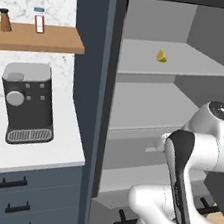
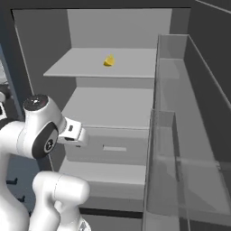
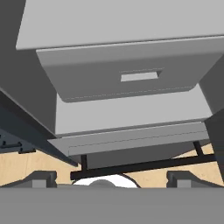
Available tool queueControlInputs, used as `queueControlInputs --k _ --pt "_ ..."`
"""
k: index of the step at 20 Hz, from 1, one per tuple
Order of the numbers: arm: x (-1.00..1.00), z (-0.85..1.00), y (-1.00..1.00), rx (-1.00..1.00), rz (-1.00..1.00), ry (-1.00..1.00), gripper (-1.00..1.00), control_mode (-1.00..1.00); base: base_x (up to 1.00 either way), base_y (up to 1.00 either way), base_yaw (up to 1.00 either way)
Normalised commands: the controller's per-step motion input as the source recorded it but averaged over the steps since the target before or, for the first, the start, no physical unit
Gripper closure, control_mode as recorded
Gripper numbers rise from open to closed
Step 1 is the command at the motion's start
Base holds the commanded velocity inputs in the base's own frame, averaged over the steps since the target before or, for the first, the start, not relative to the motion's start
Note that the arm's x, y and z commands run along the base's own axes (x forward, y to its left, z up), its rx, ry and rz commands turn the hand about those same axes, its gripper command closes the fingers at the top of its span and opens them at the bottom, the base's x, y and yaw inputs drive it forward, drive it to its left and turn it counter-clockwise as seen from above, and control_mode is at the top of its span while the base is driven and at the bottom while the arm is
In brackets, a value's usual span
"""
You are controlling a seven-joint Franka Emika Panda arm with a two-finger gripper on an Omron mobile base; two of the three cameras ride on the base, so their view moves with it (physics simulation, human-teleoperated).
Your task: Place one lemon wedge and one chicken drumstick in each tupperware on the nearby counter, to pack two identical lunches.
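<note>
A yellow lemon wedge (image 1: pixel 162 56) (image 2: pixel 108 61) lies alone on the upper shelf of the open fridge, toward the back. My gripper (image 3: pixel 112 178) is open, its two dark fingertips (image 3: pixel 42 177) spread wide with nothing between them. It hangs low in front of the fridge and looks at the grey drawer (image 3: pixel 131 76), well below the wedge's shelf. In the right base view my hand (image 2: pixel 74 131) points at that drawer front. The chicken drumstick and the tupperware are out of view.
The fridge door with clear bins (image 2: pixel 180 135) stands open on the right. Left of the fridge, a coffee machine (image 1: pixel 28 103) sits on a white counter (image 1: pixel 52 156) under a wooden shelf (image 1: pixel 38 38). The lower fridge shelves are bare.
</note>
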Motion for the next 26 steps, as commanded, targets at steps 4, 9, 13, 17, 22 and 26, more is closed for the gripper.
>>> queueControlInputs --k 4,9,13,17,22,26 --pt "0.00 0.00 0.00 0.00 0.00 0.00 -1.00 1.00 0.01 -0.47 -0.09" --pt "0.00 0.00 0.00 0.00 0.00 0.00 -1.00 1.00 0.00 -0.04 -0.01" --pt "0.00 0.00 0.00 0.00 0.00 0.00 -1.00 1.00 0.00 0.00 0.00" --pt "0.00 0.00 0.00 0.00 0.00 -0.01 -1.00 -1.00 0.00 0.00 0.00" --pt "0.10 0.54 0.09 -0.03 0.00 -0.25 -1.00 -1.00 0.00 0.00 0.00" --pt "0.30 0.88 0.10 -0.03 0.00 -0.30 -1.00 -1.00 0.00 0.00 0.00"
